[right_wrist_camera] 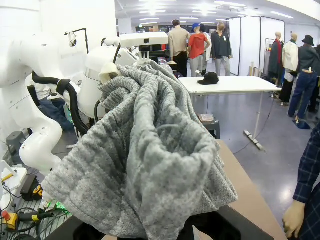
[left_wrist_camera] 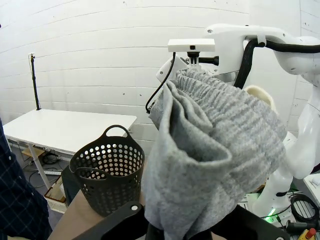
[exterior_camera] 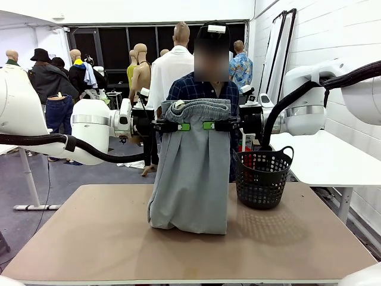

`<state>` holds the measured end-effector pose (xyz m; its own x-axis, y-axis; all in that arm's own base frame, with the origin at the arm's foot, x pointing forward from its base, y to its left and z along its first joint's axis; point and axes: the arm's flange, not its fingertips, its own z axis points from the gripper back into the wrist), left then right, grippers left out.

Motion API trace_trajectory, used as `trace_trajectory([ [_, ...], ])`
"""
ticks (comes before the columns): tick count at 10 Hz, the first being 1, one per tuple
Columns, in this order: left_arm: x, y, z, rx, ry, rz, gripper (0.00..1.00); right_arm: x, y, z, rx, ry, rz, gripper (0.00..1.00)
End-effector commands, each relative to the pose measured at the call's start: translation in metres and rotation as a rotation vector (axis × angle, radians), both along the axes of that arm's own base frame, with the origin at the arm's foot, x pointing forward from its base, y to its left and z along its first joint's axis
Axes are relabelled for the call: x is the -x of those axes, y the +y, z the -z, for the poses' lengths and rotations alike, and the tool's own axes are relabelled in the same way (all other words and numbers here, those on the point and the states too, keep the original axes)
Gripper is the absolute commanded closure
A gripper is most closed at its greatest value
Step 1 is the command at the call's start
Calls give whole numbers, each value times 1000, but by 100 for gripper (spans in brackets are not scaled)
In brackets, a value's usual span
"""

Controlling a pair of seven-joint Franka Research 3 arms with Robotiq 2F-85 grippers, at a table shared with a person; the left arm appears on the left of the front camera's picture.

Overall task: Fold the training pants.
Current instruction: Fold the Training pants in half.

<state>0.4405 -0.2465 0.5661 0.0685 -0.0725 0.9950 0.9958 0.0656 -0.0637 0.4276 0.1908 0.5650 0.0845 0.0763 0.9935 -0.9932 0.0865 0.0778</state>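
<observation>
Training pants (exterior_camera: pixel 191 173): light grey jersey, held up by the gathered waistband above the table (exterior_camera: pixel 107 238), hanging straight down. The lower end rested on the tabletop in a soft bend, just left of the black mesh basket (exterior_camera: pixel 262 179) and apart from it. The waistband (exterior_camera: pixel 199 108) bunched over the top of both grippers.

Left gripper (exterior_camera: pixel 178 126): at the waistband's left side, green pads pressed together on the cloth, pinching the training pants. In the left wrist view the grey fabric (left_wrist_camera: pixel 210 150) draped over the fingers and hid the tips.

Right gripper (exterior_camera: pixel 213 125): at the waistband's right side, level with the left gripper and near it, likewise clamped on the cloth. In the right wrist view the ribbed waistband (right_wrist_camera: pixel 150 150) covered the fingers.

Person (exterior_camera: pixel 199 89): in a dark plaid shirt, stood directly behind the hanging pants at the table's far side; one hand (right_wrist_camera: pixel 294 219) hung by the table edge.
</observation>
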Motion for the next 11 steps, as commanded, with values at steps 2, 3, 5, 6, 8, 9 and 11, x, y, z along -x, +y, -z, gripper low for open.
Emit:
trace_trajectory([
  [2,1,0,-5,2,-6,-2,100,1,0,0,-11,4,3,100],
  [3,1,0,-5,2,-6,-2,100,1,0,0,-11,4,3,100],
  [5,1,0,-5,2,-6,-2,100,1,0,0,-11,4,3,100],
  [6,1,0,-5,2,-6,-2,100,1,0,0,-11,4,3,100],
  [8,0,0,0,0,0,0,100,0,4,4,1,14,-6,100],
  [9,3,5,-1,1,9,-4,100,1,8,6,4,29,-16,100],
  [11,12,12,4,-11,45,-5,100,4,12,12,8,62,-23,100],
])
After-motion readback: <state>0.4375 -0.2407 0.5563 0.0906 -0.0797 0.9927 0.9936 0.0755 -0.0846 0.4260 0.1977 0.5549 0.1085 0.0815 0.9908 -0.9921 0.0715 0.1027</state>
